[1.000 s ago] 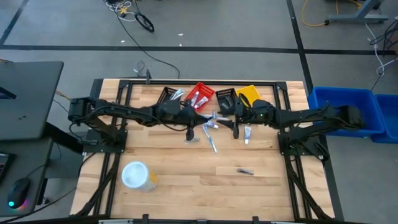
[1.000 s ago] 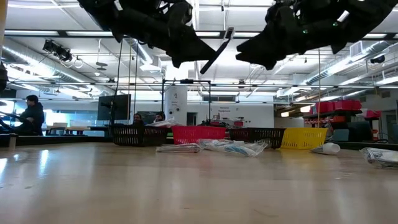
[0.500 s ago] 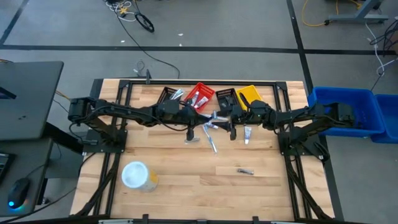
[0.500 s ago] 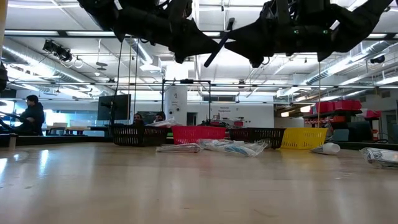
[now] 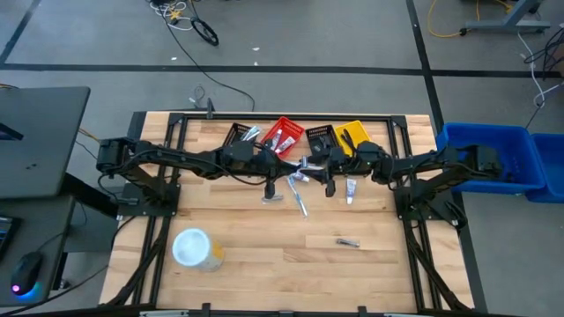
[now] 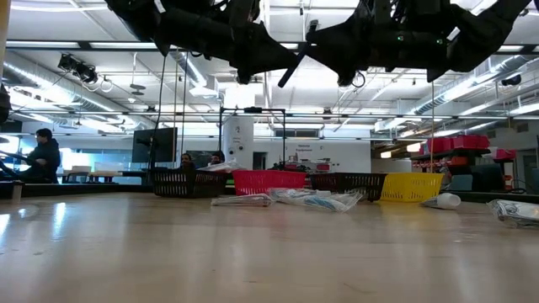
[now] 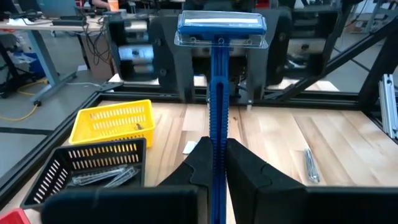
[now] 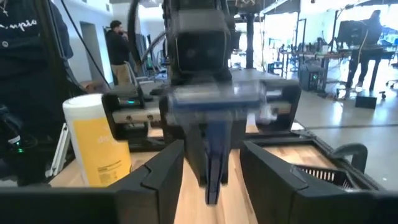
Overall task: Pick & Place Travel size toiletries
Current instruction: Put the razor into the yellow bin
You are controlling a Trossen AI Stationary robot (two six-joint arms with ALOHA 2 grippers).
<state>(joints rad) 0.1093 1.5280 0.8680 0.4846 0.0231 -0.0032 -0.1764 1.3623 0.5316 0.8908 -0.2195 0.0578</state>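
Two grippers meet above the table's (image 5: 264,255) middle. The left gripper (image 7: 214,163) has its fingers clamped on a blue razor (image 7: 217,93), long axis roughly upright before the right gripper (image 8: 208,177), whose fingers stand apart around its handle.

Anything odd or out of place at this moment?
Mildly. The left gripper holds a blue razor upright in mid-air, facing the open right gripper, like a handover. Toiletries lie loose before the baskets; one lies apart.
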